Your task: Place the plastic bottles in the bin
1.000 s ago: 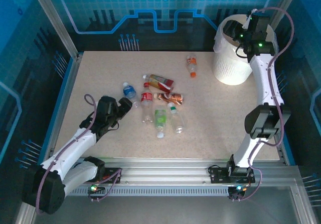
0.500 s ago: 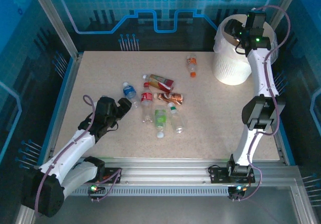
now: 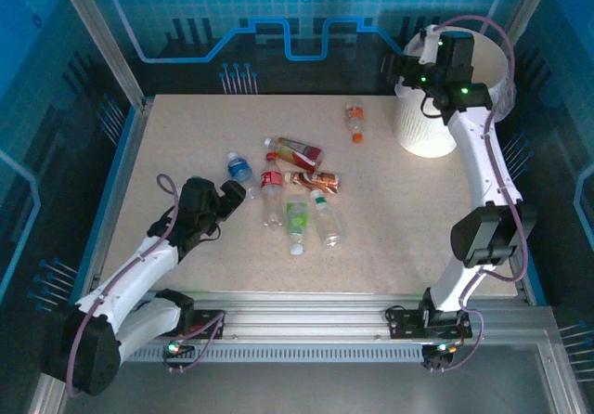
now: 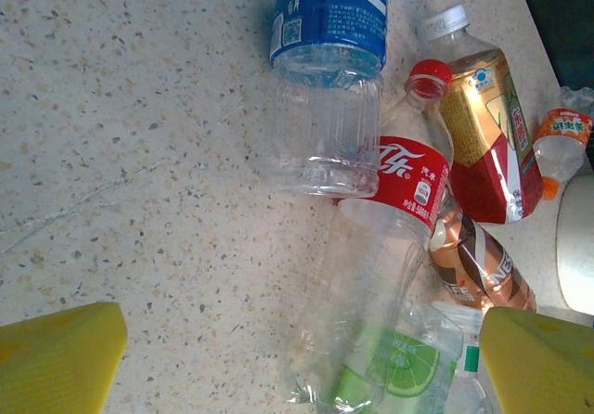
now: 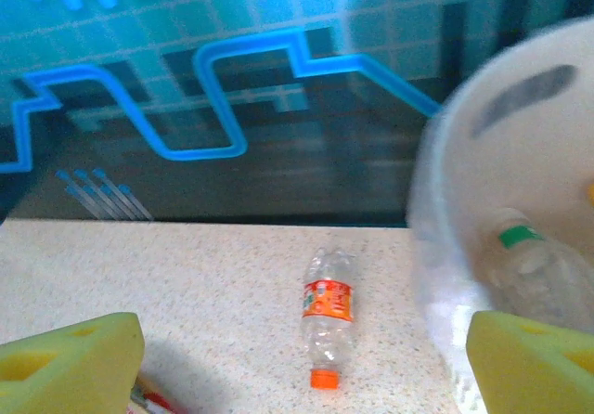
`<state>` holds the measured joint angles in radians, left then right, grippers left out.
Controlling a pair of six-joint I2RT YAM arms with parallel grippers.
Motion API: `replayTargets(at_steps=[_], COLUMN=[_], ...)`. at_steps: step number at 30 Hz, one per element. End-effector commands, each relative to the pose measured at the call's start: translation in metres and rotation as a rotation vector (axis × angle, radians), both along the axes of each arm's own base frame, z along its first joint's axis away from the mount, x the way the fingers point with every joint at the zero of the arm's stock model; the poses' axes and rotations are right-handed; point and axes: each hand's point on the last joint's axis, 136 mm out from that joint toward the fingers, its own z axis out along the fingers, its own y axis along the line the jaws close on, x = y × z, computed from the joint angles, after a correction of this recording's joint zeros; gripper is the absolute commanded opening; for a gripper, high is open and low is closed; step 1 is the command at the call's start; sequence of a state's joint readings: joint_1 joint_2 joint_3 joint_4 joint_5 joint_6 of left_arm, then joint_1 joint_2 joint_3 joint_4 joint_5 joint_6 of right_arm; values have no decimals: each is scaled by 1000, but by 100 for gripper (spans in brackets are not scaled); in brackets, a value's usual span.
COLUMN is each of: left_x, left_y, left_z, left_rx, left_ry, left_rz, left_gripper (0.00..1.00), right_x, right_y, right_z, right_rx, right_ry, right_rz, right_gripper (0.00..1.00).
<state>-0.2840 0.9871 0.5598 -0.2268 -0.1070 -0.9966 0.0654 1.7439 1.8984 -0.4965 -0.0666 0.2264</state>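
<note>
Several plastic bottles lie clustered mid-table: a blue-label one [image 3: 239,169] [image 4: 327,71], a red-label one [image 3: 271,187] [image 4: 385,247], a juice bottle [image 3: 295,149] [image 4: 487,126], a brown one [image 3: 316,180] [image 4: 478,265] and a green-label one [image 3: 296,221] [image 4: 408,377]. An orange-label bottle [image 3: 355,122] [image 5: 328,316] lies alone near the bin [image 3: 432,131] [image 5: 445,275]. Inside the bin rests a green-capped bottle [image 5: 534,265]. My left gripper [image 3: 227,198] [image 4: 302,358] is open, low beside the cluster, nothing between its pads. My right gripper [image 3: 413,61] [image 5: 302,363] is open and empty, high at the bin's left rim.
The bin stands at the table's far right corner, against the blue back wall [image 3: 297,24]. Metal frame posts [image 3: 97,38] edge the table. Bare tabletop [image 3: 186,126] lies left of the cluster and along the near right [image 3: 408,238].
My right gripper has swung left from over the bin's mouth to its left rim, its jaws widening. The left arm and the table bottles have not moved.
</note>
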Motion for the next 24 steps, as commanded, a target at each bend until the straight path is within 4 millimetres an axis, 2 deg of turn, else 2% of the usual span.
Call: replayTargets(at_steps=[1,4,6,12,15,24], left_x=[1,-1,-2,-5,-5,-8], left_y=[-2,-1,0,4,5,10], left_z=[-2,-3,-4,-4,-6,-6], left_rx=[-29,-32,-29,-12,-9,7], left_ry=[0,2,3,8,11,17], left_rz=[2,7,8,19,24,34], left_gripper=[99,99,99,99,99,99], right_x=[5,16,26,53,64,93], right_y=[36,59,66,65,57,53], right_z=[-27,-54,-73,-144,-178,-245], right_rx=[-82,-119,-121,-80,-96,-193], right_ry=[30,81,118,324,405,462], right_rz=[137,180,186,55,-50,-215], right_gripper=[92,92,92,93,94,95])
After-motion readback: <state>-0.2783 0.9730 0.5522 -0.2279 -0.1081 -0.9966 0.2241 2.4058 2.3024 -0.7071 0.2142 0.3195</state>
